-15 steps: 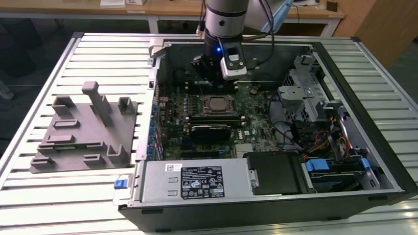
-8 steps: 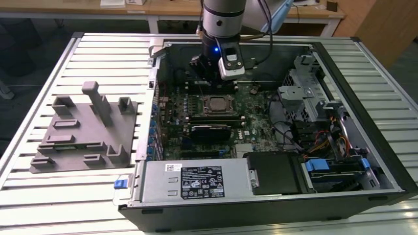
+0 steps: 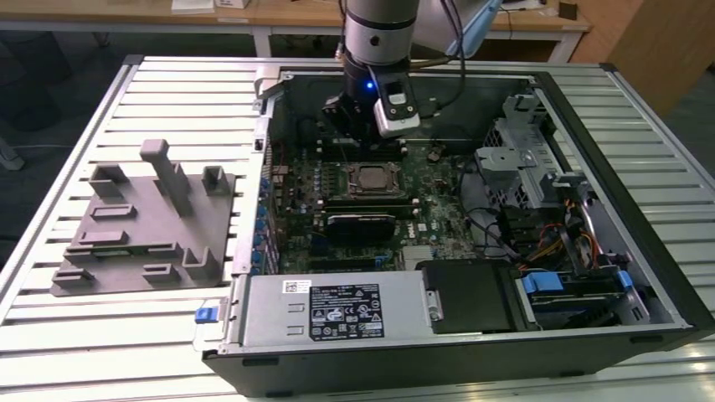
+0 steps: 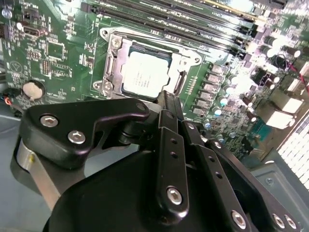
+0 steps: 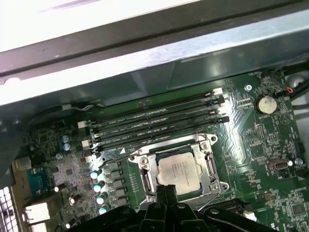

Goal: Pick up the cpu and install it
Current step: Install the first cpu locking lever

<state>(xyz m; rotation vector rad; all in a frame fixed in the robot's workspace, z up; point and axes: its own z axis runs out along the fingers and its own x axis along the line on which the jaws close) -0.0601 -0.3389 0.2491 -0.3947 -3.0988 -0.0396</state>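
Nearest us in the exterior view, the open computer case (image 3: 447,362) sits on the table (image 3: 112,339). On its board the cpu (image 3: 369,178) lies flat in the socket (image 5: 145,180), square within the metal frame. Above and beyond it hangs the gripper (image 3: 360,139), fingers together, holding nothing. We judge seating wants care: tips off the chip, no sideways nudge.

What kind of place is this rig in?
Probably a robotics lab or test bench: an open PC case lies on a slatted metal table beside a grey fixture block, a robot arm reaches into it near the cpu, and wooden desks stand behind.
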